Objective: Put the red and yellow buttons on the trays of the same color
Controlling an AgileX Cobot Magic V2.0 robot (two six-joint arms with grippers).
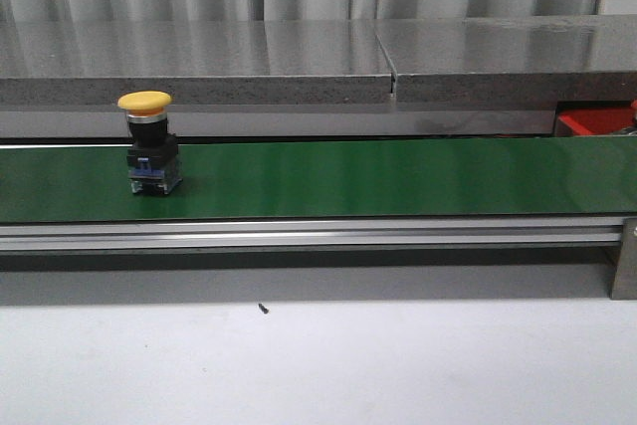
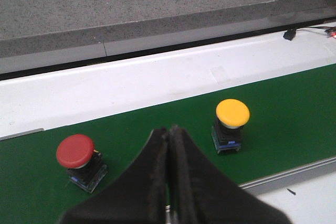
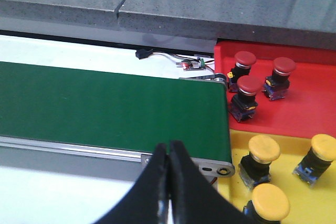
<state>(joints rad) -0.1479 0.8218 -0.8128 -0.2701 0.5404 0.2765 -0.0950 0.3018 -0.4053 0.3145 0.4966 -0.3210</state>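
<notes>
On the green belt stand a yellow button and a red button, each upright on a black base. My left gripper is shut and empty, hovering between them at the belt's near edge. The front view shows only the yellow button; neither gripper appears there. Off the belt's end lies the red tray with three red buttons, and next to it a yellow tray holding three yellow buttons. My right gripper is shut and empty, near the belt's end.
A grey stone ledge runs behind the belt. The belt's metal side rail fronts a white tabletop. Loose wires and a small circuit board lie behind the belt end. A corner of the red tray shows at far right.
</notes>
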